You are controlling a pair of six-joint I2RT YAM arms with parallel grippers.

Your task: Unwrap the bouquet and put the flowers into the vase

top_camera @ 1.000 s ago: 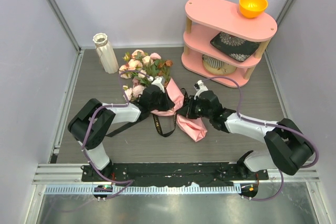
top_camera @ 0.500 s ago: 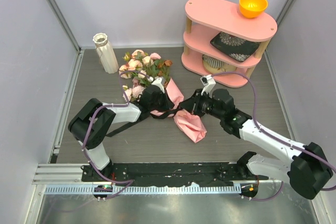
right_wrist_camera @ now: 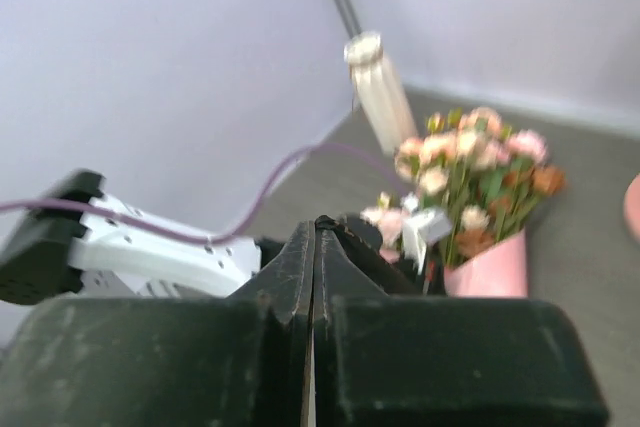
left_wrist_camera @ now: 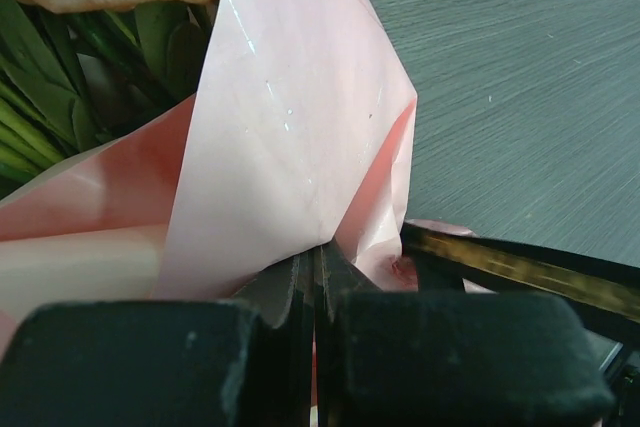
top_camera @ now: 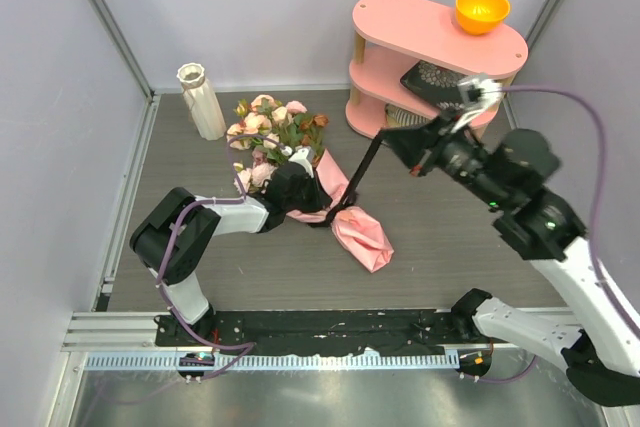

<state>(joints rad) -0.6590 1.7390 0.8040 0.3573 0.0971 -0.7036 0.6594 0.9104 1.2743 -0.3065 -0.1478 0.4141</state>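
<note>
The bouquet lies mid-bench, blooms toward the vase at 11 o'clock, left jaws clamped on its wrap; right jaws, pinching the ribbon, have swung to 2 o'clock, drawing it taut, likely undoing the tie.

One bouquet, one vase, one bowl

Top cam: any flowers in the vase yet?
No: the vase stands at the back left with no stems in its mouth, and the flowers lie in a bunch beside it.
</note>
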